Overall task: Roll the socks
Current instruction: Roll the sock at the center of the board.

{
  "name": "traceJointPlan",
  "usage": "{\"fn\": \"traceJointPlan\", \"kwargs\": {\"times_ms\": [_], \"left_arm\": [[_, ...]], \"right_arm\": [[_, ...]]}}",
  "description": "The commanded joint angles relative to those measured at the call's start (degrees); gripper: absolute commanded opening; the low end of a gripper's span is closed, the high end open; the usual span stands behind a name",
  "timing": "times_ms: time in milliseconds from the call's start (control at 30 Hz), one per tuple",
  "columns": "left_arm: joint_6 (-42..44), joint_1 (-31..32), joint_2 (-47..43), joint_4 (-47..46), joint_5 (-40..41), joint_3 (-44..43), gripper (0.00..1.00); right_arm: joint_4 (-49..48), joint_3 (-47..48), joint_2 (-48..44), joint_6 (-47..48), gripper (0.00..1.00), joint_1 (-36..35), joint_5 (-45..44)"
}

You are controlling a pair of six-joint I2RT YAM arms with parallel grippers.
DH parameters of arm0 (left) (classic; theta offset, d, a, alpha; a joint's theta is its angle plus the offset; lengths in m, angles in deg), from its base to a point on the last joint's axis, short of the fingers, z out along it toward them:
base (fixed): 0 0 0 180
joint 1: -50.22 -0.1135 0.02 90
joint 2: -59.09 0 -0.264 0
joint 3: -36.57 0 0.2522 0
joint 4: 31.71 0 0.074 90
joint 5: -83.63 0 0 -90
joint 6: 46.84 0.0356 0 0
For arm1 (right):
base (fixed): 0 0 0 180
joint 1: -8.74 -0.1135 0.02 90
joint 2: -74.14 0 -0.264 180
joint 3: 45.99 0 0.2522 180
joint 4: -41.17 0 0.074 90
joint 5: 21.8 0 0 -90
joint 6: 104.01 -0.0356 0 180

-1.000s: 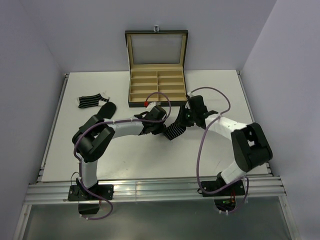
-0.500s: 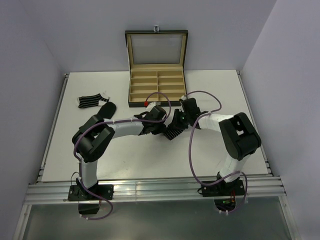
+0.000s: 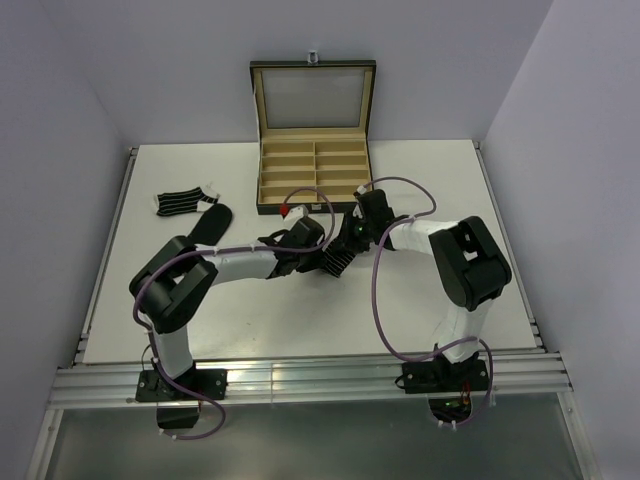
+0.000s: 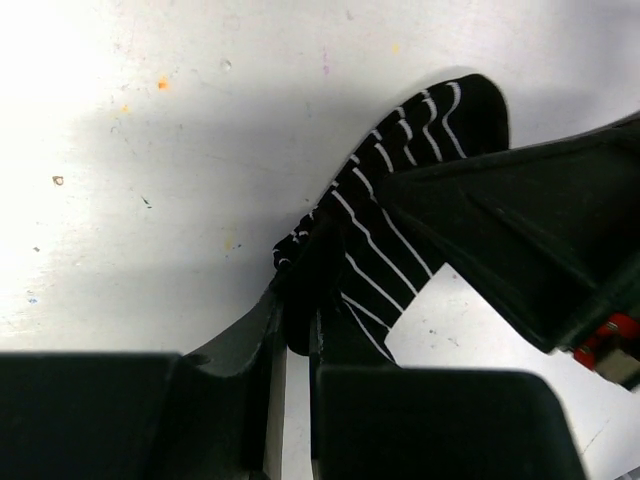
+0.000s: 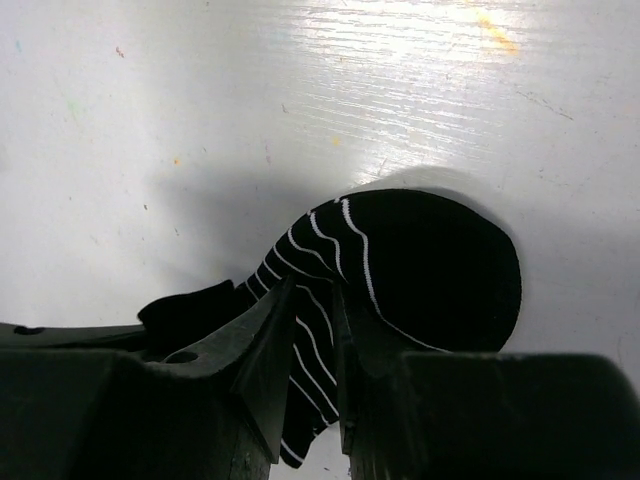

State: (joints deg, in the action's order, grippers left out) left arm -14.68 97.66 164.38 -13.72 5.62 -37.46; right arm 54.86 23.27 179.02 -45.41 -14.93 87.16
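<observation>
A black sock with thin white stripes [image 3: 337, 264] lies mid-table, between both grippers. My left gripper [image 3: 318, 256] is shut on its left edge; in the left wrist view the jaws [image 4: 298, 310] pinch a bunched fold of the sock [image 4: 400, 210], and the right gripper's dark finger [image 4: 530, 240] presses on it from the right. My right gripper [image 5: 318, 300] is part open over the striped part of the sock [image 5: 430, 265], whose plain black toe bulges out to the right. A second striped sock [image 3: 180, 203] and a plain black sock [image 3: 213, 220] lie at the far left.
An open black box with tan-lined compartments [image 3: 313, 172] stands at the back centre, just behind the grippers. The right arm's cable loops over the table near the box's front corner.
The right arm has swung in leftward, bringing its gripper closer to the left one. The striped sock between them is more bunched. The left gripper has shifted slightly left.
</observation>
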Motion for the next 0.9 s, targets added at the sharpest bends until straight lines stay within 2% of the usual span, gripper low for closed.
{"fn": "traceJointPlan", "kwargs": {"times_ms": [0, 433, 567, 667, 867], "left_arm": [[2.12, 1.16, -3.34, -0.53, 1.46, 1.56, 0.09], [1.59, 1.60, 2.28, 8.33, 0.76, -3.09, 0.09], [1.42, 1.69, 4.21, 11.50, 1.02, -5.38, 0.09], [1.24, 1.60, 4.83, 12.55, 1.19, -6.35, 0.09], [1.24, 1.69, 5.62, 13.35, 0.84, -7.23, 0.09]], "right_arm": [[3.50, 1.01, 2.34, 1.08, 0.29, 0.46, -6.83], [2.80, 0.39, 1.21, 2.04, 0.30, 0.37, -4.99], [2.10, -1.18, -4.75, 4.94, 0.33, 0.19, -3.67], [2.54, -3.47, -9.42, 7.57, 0.33, -1.03, -6.91], [-1.57, -11.99, -19.27, 7.67, 0.35, -3.32, -7.63]]}}
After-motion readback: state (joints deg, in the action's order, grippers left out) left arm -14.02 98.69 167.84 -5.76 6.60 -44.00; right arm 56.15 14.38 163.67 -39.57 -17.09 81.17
